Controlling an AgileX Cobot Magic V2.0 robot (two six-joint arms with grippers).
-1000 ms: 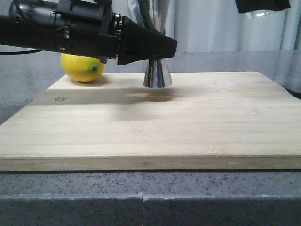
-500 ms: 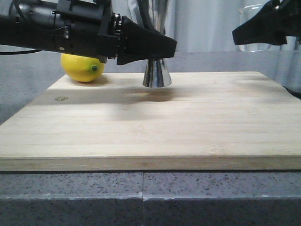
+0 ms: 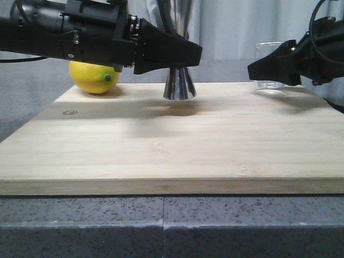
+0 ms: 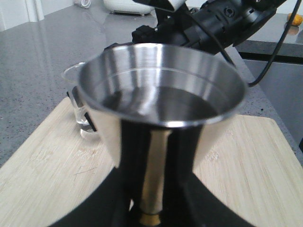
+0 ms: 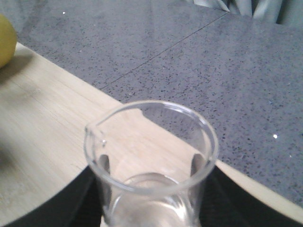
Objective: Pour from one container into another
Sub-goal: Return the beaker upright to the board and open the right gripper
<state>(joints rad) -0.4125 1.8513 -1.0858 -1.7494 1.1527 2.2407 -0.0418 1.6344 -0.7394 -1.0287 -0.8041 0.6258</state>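
Note:
The steel hourglass jigger (image 3: 179, 86) stands upright on the wooden board (image 3: 172, 145), at the back near the middle. My left gripper (image 3: 185, 54) is shut on its narrow waist. In the left wrist view the jigger (image 4: 161, 90) fills the picture, with a dark liquid surface in its upper bowl and my left gripper (image 4: 151, 208) clamped around the gold band. The clear glass beaker (image 3: 269, 49) is upright at the board's back right corner, its base down at the board. My right gripper (image 3: 259, 70) is shut on it. From the right wrist, the beaker (image 5: 151, 156) sits between my right gripper's (image 5: 151, 210) black fingers.
A yellow lemon (image 3: 94, 77) lies at the board's back left corner, behind my left arm. Grey speckled counter (image 5: 213, 61) surrounds the board. The beaker (image 4: 78, 109) stands apart from the jigger, on its far side from the lemon.
My right gripper has come down from the upper right with the beaker and shifted slightly left, bringing it to board level. The left gripper and jigger have not moved.

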